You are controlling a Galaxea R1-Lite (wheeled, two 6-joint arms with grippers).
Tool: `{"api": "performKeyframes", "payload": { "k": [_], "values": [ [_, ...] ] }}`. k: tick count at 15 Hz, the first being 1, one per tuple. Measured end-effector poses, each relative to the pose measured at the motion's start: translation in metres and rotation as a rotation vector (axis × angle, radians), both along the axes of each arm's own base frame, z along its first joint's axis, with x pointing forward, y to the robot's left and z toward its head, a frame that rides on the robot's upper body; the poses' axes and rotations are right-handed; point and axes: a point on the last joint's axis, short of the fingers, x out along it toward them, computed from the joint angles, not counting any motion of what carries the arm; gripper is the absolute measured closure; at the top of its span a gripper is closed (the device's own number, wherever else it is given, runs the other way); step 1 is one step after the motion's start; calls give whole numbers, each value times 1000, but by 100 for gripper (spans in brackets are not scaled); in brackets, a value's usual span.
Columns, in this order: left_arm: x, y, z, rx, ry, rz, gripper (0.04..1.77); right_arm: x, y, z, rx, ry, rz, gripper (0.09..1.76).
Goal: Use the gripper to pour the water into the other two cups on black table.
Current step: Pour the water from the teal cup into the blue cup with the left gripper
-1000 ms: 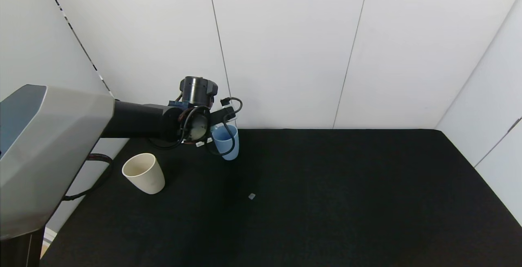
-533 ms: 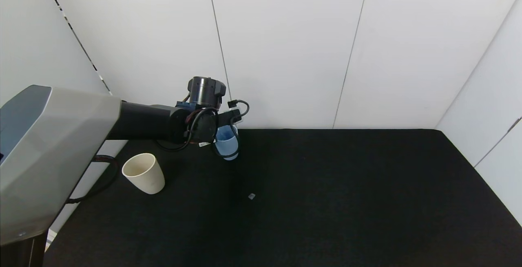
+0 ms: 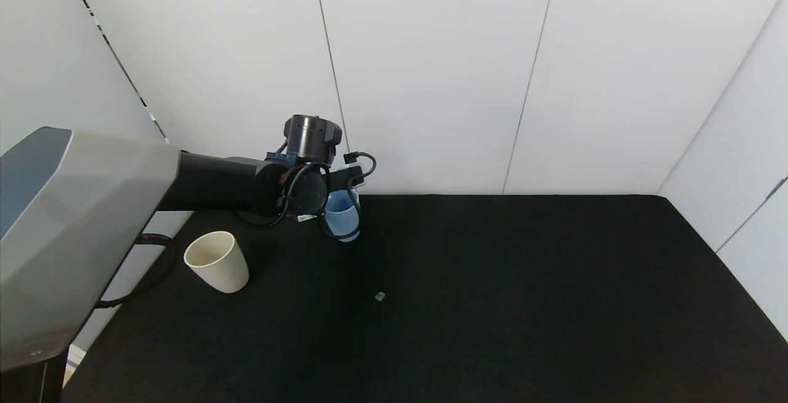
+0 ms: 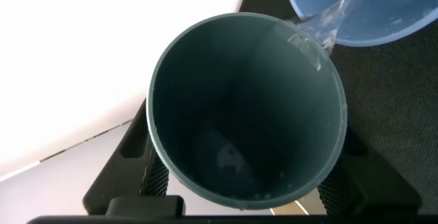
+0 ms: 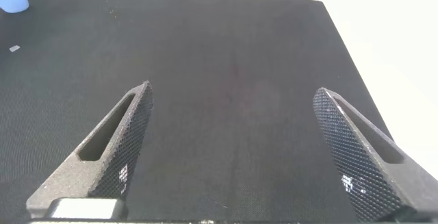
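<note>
Over the bench's (image 3: 492,304) far left, the left end effector (image 4: 243,183), clamped on a tilted green cup (image 4: 246,107), pours water into the blue cup (image 3: 342,217); the right end effector (image 5: 236,148) hangs open.

Plain white wall panels (image 3: 431,71) stand behind the large matte black cloth-textured counter (image 3: 492,304), split by thin dark vertical seams. A further white panel (image 3: 739,163) closes the counter's right edge, and another, crossed by a slanting dashed dark line, runs along its left. Even, soft light falls everywhere. A tiny pale scrap (image 3: 380,296) lies on the counter.
</note>
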Motion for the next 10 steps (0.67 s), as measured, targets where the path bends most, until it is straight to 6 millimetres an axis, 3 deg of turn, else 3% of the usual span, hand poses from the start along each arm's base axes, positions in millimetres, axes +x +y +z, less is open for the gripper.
{"api": "performKeyframes", "payload": {
  "k": [10],
  "values": [
    [-1,0,3,-9,-14,2,64,0,0,0,0,0,0,14]
  ]
}}
